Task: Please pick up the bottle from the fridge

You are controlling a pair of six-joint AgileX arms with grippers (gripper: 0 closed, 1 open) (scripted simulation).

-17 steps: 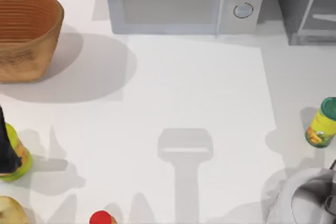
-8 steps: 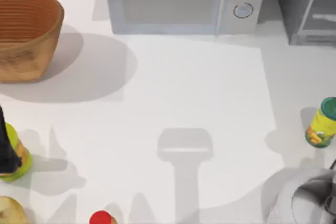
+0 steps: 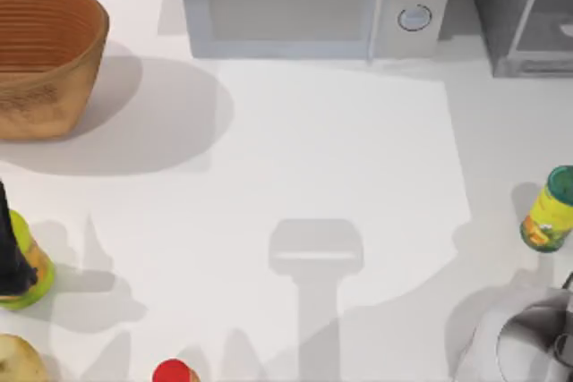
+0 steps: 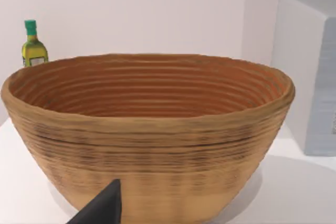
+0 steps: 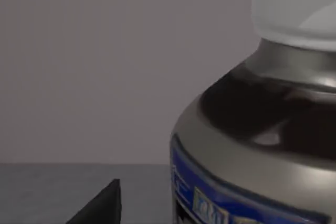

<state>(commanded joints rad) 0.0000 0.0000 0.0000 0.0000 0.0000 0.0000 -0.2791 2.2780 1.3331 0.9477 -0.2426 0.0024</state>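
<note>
The bottle (image 5: 262,145) stands very close to my right gripper's camera: a dark, glossy body with a blue label and a white cap (image 5: 294,9), and grey fridge wall (image 5: 79,77) behind it. A dark tip of my right gripper (image 5: 100,208) shows low in that view, beside the bottle and apart from it. In the top view the fridge (image 3: 524,15) is at the back right corner, and a pale part of my right arm (image 3: 524,342) sits at the front right edge. My left gripper (image 3: 9,248) is parked at the table's left edge.
A light grey microwave (image 3: 304,6) stands at the back centre and a woven basket (image 3: 45,51) at the back left. A yellow-green container with a teal lid (image 3: 551,207) is at the right edge. A red-capped one (image 3: 173,371) is at the front. A green-capped bottle (image 4: 34,45) stands behind the basket.
The pale part of my right arm at the front right edge has shifted slightly, and its shadow on the table has spread. The pale shape inside the fridge has also shifted right, mostly out of view.
</note>
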